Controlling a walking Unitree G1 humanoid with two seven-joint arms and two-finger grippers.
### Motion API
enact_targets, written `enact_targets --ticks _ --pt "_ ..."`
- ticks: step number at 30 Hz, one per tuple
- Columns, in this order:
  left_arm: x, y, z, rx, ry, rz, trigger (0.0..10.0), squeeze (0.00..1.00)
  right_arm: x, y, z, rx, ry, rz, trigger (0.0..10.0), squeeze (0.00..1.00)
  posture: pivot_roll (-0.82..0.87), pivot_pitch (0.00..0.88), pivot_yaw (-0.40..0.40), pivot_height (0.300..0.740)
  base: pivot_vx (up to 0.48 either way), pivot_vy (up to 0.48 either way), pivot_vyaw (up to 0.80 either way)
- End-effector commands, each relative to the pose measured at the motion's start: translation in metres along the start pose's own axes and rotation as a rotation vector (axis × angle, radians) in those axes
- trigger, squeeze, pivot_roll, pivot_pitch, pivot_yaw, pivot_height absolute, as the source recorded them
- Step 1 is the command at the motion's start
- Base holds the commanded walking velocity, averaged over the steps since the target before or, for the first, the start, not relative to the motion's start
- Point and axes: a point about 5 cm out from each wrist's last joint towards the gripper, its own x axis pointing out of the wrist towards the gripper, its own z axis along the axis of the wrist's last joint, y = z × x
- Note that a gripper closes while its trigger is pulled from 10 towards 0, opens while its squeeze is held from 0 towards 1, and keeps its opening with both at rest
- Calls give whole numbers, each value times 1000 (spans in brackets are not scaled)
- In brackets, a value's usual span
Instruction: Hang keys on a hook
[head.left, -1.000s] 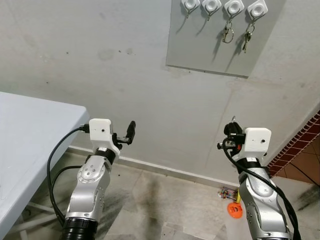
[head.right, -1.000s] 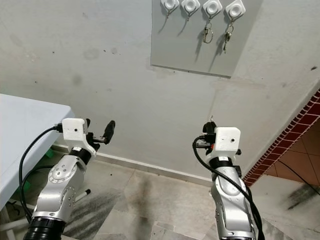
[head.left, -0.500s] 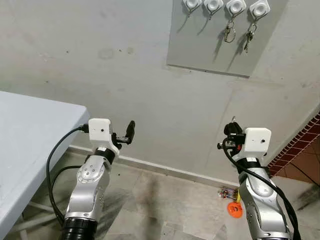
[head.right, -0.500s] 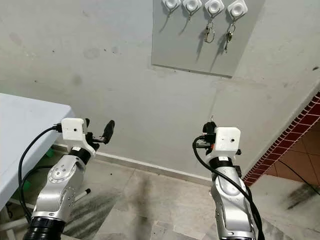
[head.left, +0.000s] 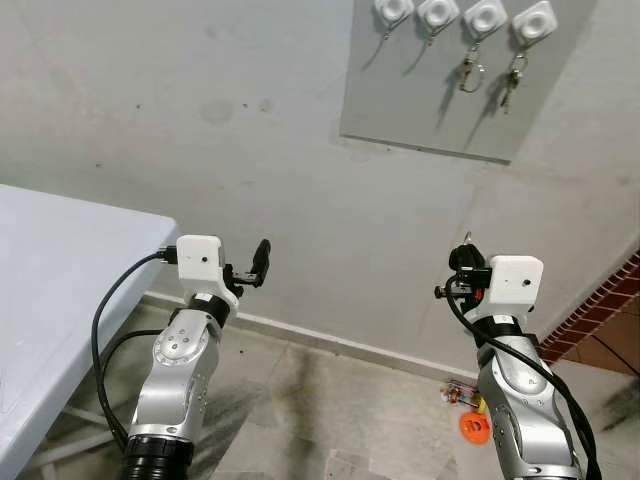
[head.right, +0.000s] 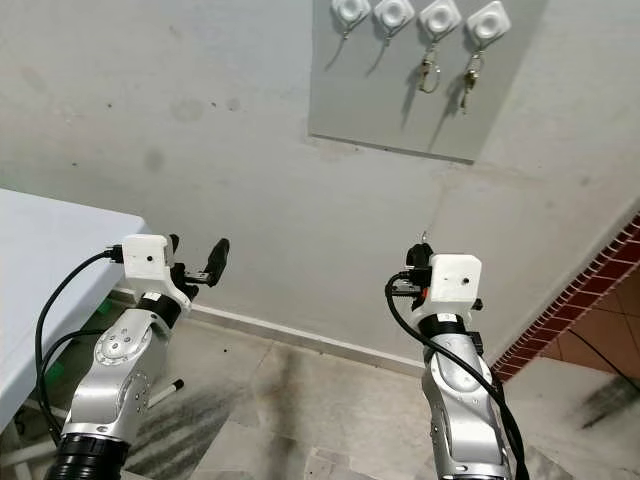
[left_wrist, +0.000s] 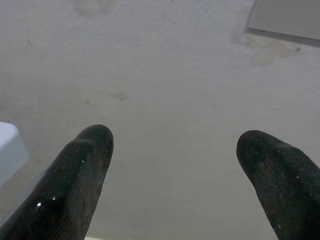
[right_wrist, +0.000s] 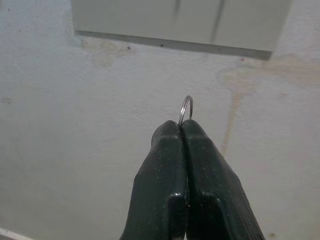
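The right end effector, low and well below the grey wall panel of white hooks, pinches a thin silver metal key ring, which looks light, stiff and slippery, while the left end effector stands spread.

A stained grey wall meets a grimy tiled floor; a white desk at nine o'clock, red brickwork at four.
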Motion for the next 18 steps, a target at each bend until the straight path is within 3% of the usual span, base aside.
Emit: enact_targets --ticks 1,18 --pt "-1 0 2 16 -8 -4 10000 0 -1 0 4 3 -12 2 10000 0 6 101 -15 740 289 0 0" --pt "-2 -1 1 23 -3 -11 10000 0 -2 2 2 1 -5 11 10000 0 6 95 -17 740 289 0 0"
